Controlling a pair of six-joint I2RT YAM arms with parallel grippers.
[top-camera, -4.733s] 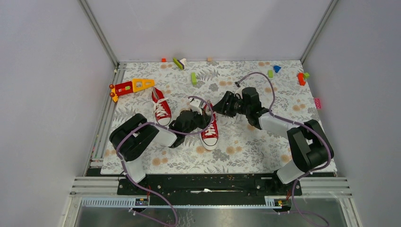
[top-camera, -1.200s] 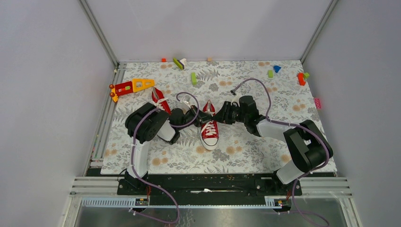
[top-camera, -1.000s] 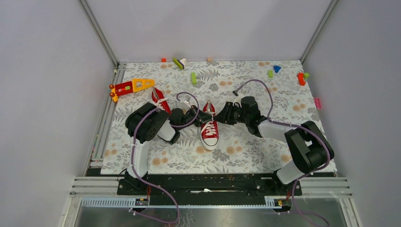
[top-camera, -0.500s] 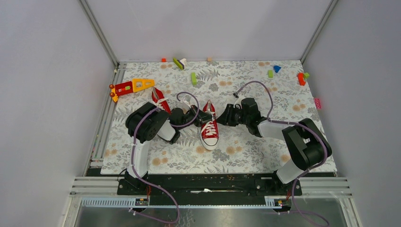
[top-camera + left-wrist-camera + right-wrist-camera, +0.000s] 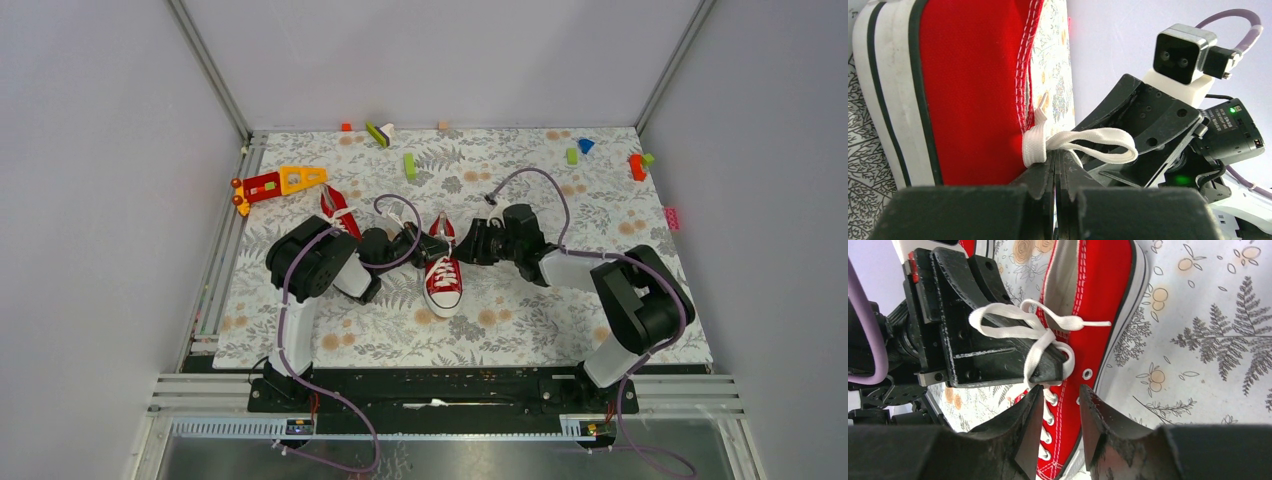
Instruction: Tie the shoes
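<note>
One red shoe point(image 5: 443, 282) lies mid-mat with its toe toward the arms. My left gripper point(image 5: 432, 248) is at its left side, shut on a loop of the white lace point(image 5: 1098, 142) near the top eyelets. In the left wrist view the left gripper point(image 5: 1055, 152) pinches the lace base beside the red canvas point(image 5: 973, 90). My right gripper point(image 5: 472, 248) hovers at the shoe's right side; its wrist view shows the right gripper point(image 5: 1060, 388) open over the eyelet row, holding nothing, just below the lace knot point(image 5: 1040, 342). The second shoe point(image 5: 335, 203) is partly hidden behind the left arm.
A red-and-yellow toy piece point(image 5: 280, 182) lies at the mat's left edge. Small blocks sit along the back: green point(image 5: 410, 165), a cluster point(image 5: 378, 132), and red and green ones at far right point(image 5: 637, 165). A pink block point(image 5: 671, 217) lies off the right edge.
Over several seconds the left arm turned its wrist and kept hold of the lace. In the last second the right gripper edged left toward the shoe's collar; the left gripper stayed put.
</note>
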